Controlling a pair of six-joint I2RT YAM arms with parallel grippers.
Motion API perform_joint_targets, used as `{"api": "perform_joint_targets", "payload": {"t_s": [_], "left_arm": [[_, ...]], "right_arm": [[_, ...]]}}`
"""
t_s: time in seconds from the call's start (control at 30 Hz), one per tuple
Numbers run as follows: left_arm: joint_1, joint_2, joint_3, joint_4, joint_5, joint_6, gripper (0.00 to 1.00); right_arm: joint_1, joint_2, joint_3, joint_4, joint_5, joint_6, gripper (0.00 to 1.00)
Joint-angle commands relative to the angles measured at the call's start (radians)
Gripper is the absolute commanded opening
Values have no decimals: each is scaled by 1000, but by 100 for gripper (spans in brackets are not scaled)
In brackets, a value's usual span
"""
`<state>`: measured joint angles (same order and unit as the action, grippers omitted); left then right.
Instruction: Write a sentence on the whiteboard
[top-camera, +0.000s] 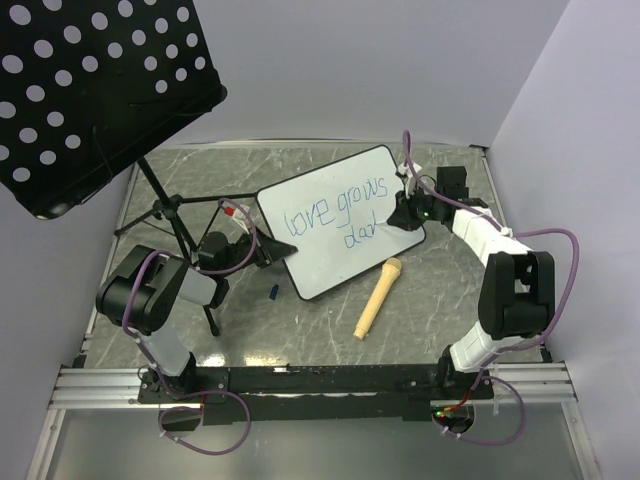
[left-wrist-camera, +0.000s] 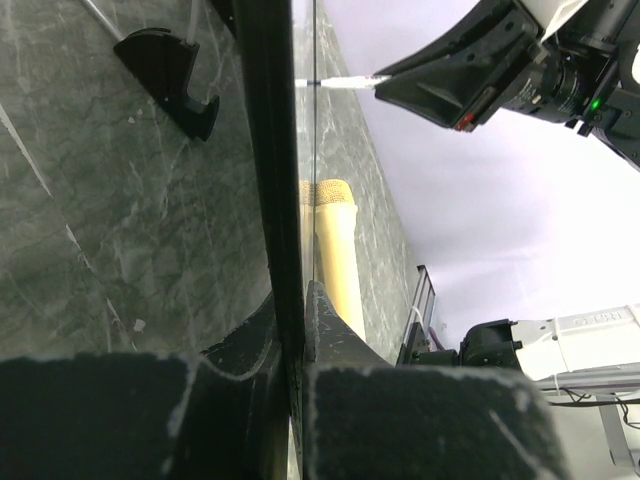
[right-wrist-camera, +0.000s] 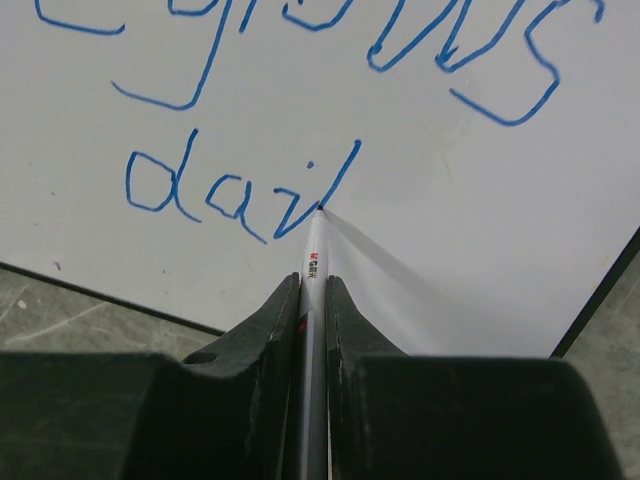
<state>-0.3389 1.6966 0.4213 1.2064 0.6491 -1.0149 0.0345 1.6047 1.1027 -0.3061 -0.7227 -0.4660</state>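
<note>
The whiteboard (top-camera: 350, 262) sits at a slant on the tabletop (top-camera: 450, 300). The left hand (left-wrist-camera: 296, 300) is at its left edge, fingers pressed together on the thin black rim, which I take to be there to steady it. At the board's right side the right hand (right-wrist-camera: 313, 284) is pinching a pen (right-wrist-camera: 316, 240), whose tip touches the white surface at the foot of the last stroke. The sentence (top-camera: 325, 212) reads "love grows" on the upper line and "dail" beneath it, so only the final "y" seems to be missing.

The risks lie in that last letter:
- **Running off the board:** Its tail has to drop toward the board's lower rim, which is close below the second line. A long stroke could run off the white onto the rim.
- **Board shifting:** The left hand holds only a narrow strip of rim. Too much pen pressure could swing or slide the board, bending the stroke or lifting the tip off mid-letter.
- **Pen slipping:** The pen lies lengthwise between the fingers and could be pushed back through them, leaving a faint or broken line.
- **Smearing:** The fingers hang just below "dail", and a low sweep might smear the fresh ink.
- **Knocking other things:** A cream microphone (top-camera: 377, 297) lies just beside the board's lower edge, and a small blue cap (top-camera: 273, 292) lies near its lower left corner. A sliding board would knock either
</note>
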Motion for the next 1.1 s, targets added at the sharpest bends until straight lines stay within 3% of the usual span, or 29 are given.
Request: {"api": "perform_joint_targets", "payload": {"t_s": [0.0, 0.4, 0.8, 1.07], "left_arm": [[-8, -49, 36, 188, 40, 68, 1], [-8, -55, 37, 183, 43, 67, 1], [-8, -78, 31, 159, 43, 81, 1], [-8, -68, 28, 173, 43, 76, 1]], "right_arm": [[-5, -60, -38, -21, -3, -40, 0], [-28, -66, -73, -25, 12, -59, 0], [-30, -71, 57, -28, -29, 3, 0], [-56, -89, 51, -13, -44, 21, 0]]}}
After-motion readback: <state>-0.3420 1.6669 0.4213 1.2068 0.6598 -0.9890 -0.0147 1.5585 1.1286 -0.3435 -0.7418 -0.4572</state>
